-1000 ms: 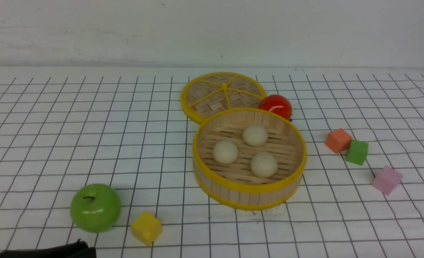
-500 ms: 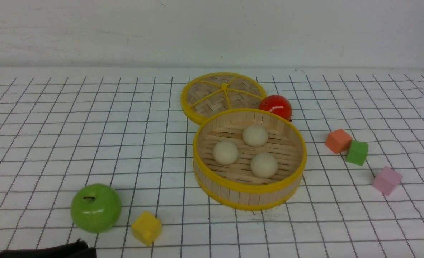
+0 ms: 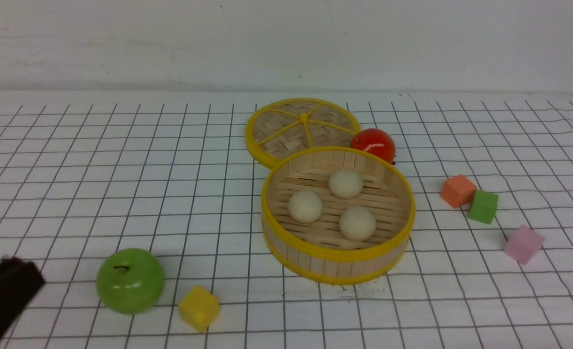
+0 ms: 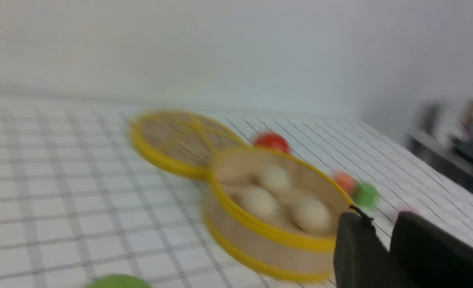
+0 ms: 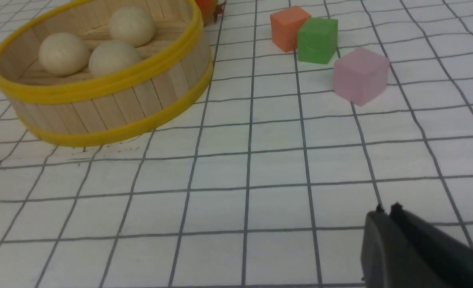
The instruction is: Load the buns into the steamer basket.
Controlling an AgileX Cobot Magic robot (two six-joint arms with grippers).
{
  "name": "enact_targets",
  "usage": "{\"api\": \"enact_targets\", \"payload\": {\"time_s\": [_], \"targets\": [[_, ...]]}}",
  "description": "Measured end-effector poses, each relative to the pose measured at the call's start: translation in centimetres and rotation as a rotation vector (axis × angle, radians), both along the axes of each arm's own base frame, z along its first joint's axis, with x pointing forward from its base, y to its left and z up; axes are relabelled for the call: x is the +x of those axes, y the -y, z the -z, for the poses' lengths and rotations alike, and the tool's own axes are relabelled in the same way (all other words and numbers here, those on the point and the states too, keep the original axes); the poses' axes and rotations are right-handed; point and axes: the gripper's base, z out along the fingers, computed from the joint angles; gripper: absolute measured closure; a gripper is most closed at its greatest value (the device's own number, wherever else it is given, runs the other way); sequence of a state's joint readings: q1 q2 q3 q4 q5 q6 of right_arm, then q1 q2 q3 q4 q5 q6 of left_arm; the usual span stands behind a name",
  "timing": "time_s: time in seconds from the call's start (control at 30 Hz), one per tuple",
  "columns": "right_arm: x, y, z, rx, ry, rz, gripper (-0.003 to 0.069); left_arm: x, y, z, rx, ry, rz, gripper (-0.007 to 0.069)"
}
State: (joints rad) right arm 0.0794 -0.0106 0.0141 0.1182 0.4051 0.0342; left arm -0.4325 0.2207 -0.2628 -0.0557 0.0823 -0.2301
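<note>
Three cream buns (image 3: 346, 183) (image 3: 306, 206) (image 3: 358, 223) lie on the slatted floor of the round, yellow-rimmed steamer basket (image 3: 337, 254) at the middle of the table. My left gripper (image 3: 17, 278) shows as a dark shape at the front left, beside the green apple and far from the basket. In the blurred left wrist view the left gripper (image 4: 378, 224) has a narrow gap between its fingers and holds nothing, with the basket (image 4: 260, 236) ahead. My right gripper (image 5: 386, 210) is shut and empty over bare table, to the near right of the basket (image 5: 112, 108).
The flat woven lid (image 3: 302, 127) and a red fruit (image 3: 373, 143) sit behind the basket. A green apple (image 3: 130, 280) and yellow cube (image 3: 198, 308) lie front left. Orange (image 3: 457, 190), green (image 3: 483, 206) and pink (image 3: 523, 243) cubes lie to the right.
The left gripper has moved from the bottom edge up and to the left, now showing beside the apple. Buns and basket have not moved.
</note>
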Motion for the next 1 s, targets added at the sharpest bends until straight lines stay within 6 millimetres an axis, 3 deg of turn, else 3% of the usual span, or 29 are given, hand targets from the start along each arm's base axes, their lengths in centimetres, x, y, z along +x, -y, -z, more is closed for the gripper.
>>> {"api": "enact_targets", "payload": {"time_s": [0.13,0.23,0.33,0.37,0.4,0.53,1.0], "targets": [[0.0,0.0,0.0,0.000,0.000,0.000,0.0645,-0.7,-1.6,1.6,-0.029,0.032,-0.197,0.0552],[0.0,0.0,0.0,0.000,0.000,0.000,0.0641,-1.2,-2.2,4.5,-0.027,0.010,-0.299,0.0638],[0.0,0.0,0.0,0.000,0.001,0.000,0.0637,-0.8,-2.2,8.6,0.002,-0.143,-0.318,0.0638],[0.0,0.0,0.0,0.000,0.001,0.000,0.0637,-0.8,-2.2,8.9,0.005,-0.158,-0.318,0.0638],[0.0,0.0,0.0,0.000,0.001,0.000,0.0637,-0.9,-2.2,10.2,0.024,-0.283,-0.310,0.0638],[0.0,0.0,0.0,0.000,0.001,0.000,0.0633,-1.1,-2.1,11.2,-0.003,-0.376,-0.308,0.0638],[0.0,0.0,0.0,-0.001,0.001,0.000,0.0613,-1.1,-2.1,11.2,-0.034,-0.390,-0.308,0.0638]]}}
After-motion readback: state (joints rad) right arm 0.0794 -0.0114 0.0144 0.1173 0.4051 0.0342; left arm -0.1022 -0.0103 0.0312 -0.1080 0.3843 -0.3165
